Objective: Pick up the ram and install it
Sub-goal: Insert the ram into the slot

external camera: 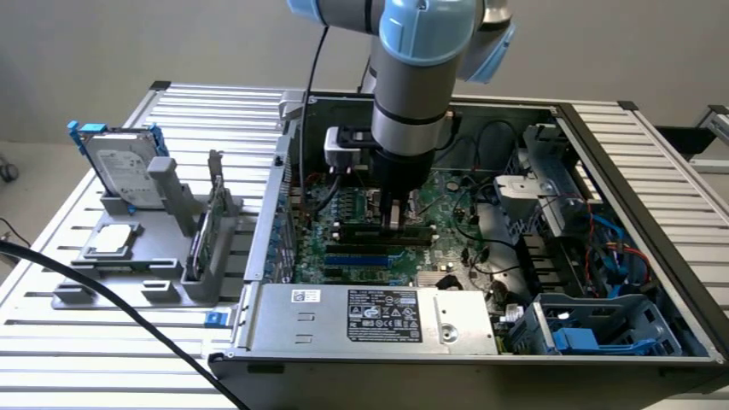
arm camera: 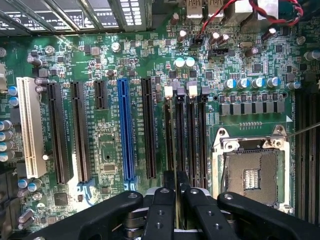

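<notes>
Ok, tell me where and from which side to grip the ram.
By its upper long edge, from straight above, pinching the two flat faces: the ram stands on edge along the black memory slots, too thin to pinch otherwise. The tool grips it so.
</notes>
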Motion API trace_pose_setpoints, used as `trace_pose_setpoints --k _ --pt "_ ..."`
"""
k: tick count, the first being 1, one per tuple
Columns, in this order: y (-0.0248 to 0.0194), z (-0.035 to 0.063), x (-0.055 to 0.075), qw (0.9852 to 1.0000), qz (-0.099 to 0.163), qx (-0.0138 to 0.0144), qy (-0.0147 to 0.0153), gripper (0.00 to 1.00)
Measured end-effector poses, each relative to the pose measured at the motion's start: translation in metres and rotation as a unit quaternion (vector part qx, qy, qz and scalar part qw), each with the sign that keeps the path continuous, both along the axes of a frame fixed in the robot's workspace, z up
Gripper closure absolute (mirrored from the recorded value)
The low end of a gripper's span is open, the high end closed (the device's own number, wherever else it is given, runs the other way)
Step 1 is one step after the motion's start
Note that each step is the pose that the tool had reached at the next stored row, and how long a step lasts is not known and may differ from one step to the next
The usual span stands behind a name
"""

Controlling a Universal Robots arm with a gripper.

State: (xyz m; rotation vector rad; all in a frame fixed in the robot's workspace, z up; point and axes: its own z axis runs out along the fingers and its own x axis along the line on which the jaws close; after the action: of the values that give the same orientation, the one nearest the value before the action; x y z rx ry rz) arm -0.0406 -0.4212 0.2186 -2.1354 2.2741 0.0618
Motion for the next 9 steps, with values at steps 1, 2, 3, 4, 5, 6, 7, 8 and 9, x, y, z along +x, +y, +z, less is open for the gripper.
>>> trace_pose_setpoints --k 1,2,3,4,5,6,7,8,9 --pt "0.0 -0.0004 0.0 1.0 0.0 0.0004 0.0 0.86" --pt "0.0 -0.0006 0.0 1.0 0.0 0.0007 0.0 0.86" --pt "0.0 -0.0007 0.0 1.0 0.0 0.001 0.0001 0.86" --pt "0.0 -0.0008 0.0 1.0 0.0 0.0017 0.0002 0.86" --pt "0.0 -0.0008 0.0 1.0 0.0 0.0019 0.0004 0.84" --pt "0.0 -0.0008 0.0 1.0 0.0 0.0021 0.0005 0.84" --pt "-0.0001 -0.0006 0.0 1.0 0.0 0.0025 0.0007 0.77" --pt "-0.0001 0.0004 0.0 1.0 0.0 0.0032 0.0009 0.77" --pt "-0.0001 0.0022 0.0 1.0 0.0 0.0042 0.001 0.77"
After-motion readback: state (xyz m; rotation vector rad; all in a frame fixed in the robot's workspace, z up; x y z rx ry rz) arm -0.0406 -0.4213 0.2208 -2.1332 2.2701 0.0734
